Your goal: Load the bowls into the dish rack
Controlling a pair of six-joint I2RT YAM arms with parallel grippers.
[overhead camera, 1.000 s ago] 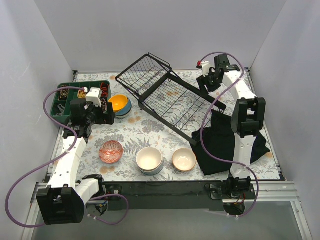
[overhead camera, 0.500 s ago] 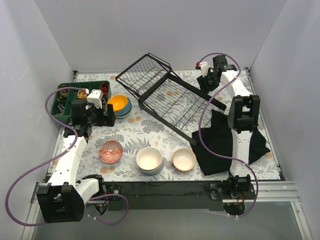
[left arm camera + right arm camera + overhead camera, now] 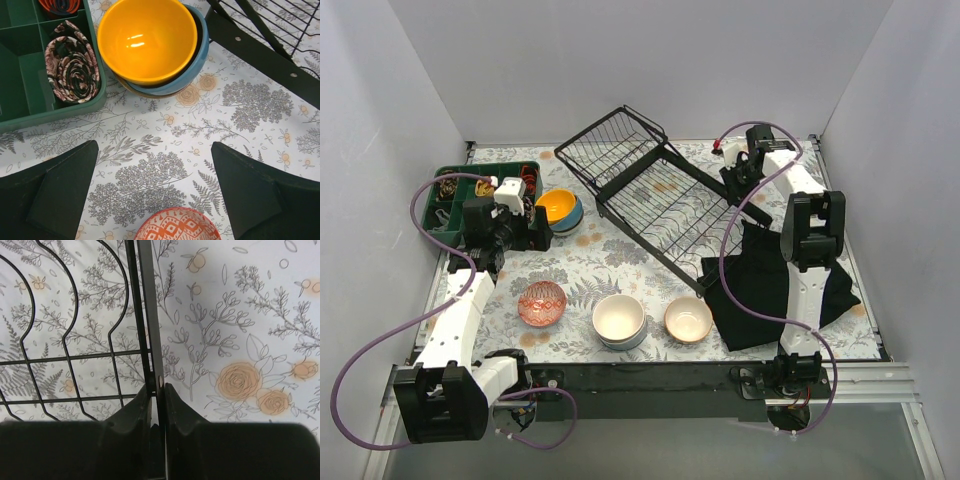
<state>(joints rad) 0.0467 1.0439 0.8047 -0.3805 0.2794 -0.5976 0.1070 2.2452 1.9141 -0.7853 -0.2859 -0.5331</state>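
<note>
The black wire dish rack (image 3: pixel 660 205) lies at an angle across the back of the table with nothing in it. My right gripper (image 3: pixel 741 178) is at its far right side, shut on the rack's flat side bar (image 3: pixel 148 330), which runs between the two fingers (image 3: pixel 156 390). My left gripper (image 3: pixel 155 150) hangs open over bare cloth. Just ahead of it, an orange-yellow bowl (image 3: pixel 146 37) (image 3: pixel 558 207) sits nested in a blue one (image 3: pixel 192 70). A red-patterned bowl (image 3: pixel 177 225) (image 3: pixel 542 303) lies just below the jaws. A cream-white bowl (image 3: pixel 619 318) and a tan bowl (image 3: pixel 688 319) stand near the front.
A green compartment tray (image 3: pixel 455 195) with rolled items stands at the back left, touching the bowl stack's side. A black cloth (image 3: pixel 770 285) lies at the right under the rack's near end. White walls enclose three sides.
My right gripper's jaws have closed onto the rack's side bar, and the rack has shifted slightly. The left arm has barely moved.
</note>
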